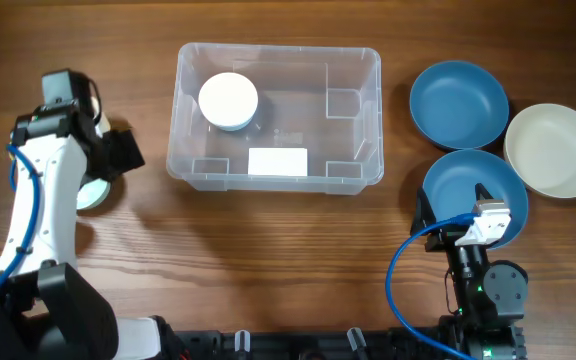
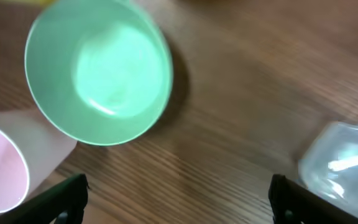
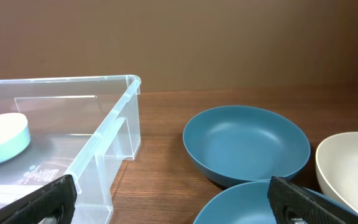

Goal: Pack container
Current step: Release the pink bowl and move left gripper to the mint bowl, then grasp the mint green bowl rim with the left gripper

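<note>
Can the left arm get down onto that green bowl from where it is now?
Probably yes. The left gripper hangs close by the green bowl with its jaws open, and nothing covers the bowl. The pink cup lies right beside its rim, so that side is tight.

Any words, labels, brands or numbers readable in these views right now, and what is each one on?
No text is legible in any view.
On the white label on the base of the container: looks blank from overhead.
On the container's base, faint marks in the right wrist view: too small to read.
</note>
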`<state>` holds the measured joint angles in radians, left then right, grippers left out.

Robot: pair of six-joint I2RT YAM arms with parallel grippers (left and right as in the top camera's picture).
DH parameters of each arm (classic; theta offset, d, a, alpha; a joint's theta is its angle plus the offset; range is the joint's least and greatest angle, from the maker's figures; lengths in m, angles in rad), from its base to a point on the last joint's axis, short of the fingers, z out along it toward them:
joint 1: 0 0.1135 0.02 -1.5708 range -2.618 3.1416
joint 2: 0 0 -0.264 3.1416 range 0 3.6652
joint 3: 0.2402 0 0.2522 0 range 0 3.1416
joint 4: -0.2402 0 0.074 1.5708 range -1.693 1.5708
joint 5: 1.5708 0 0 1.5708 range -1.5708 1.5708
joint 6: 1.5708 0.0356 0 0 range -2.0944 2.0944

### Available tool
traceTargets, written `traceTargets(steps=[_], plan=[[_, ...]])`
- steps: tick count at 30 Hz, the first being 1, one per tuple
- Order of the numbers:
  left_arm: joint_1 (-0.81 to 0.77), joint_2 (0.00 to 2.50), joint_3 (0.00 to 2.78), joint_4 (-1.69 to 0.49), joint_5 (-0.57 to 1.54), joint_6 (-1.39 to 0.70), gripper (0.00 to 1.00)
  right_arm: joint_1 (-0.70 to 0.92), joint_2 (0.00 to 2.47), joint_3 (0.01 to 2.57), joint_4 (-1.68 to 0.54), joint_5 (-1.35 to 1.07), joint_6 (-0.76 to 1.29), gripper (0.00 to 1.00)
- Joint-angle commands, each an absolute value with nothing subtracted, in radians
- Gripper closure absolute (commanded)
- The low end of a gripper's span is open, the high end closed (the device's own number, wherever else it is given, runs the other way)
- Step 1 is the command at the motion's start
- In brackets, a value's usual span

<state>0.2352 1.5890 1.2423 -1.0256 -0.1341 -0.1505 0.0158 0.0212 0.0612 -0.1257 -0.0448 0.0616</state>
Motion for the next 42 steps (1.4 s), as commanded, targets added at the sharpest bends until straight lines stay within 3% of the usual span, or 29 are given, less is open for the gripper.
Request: traceTargets(steps=[1, 7, 21, 33, 42], plan=[[0.318, 1.594, 1.201, -0.978, 0.003, -0.076, 0.03, 0.011, 0.018, 0.059, -0.123, -0.054, 0.055, 0.00], [0.339, 1.594, 1.156, -0.856, 0.043, 0.022, 0.04, 0.011, 0.018, 0.059, -0.123, -0.054, 0.054, 0.00], [0.338, 1.765, 1.096, -0.666, -0.022, 0.022, 0.05, 0.011, 0.018, 0.059, -0.123, -0.054, 0.055, 0.00], [0.339, 1.775, 1.096, -0.642, -0.062, 0.019, 0.42, 0.011, 0.018, 0.059, -0.123, -0.054, 0.054, 0.00], [0.339, 1.820, 1.095, -0.641, -0.066, 0.019, 0.57, 0.011, 0.018, 0.059, -0.123, -0.054, 0.054, 0.00]])
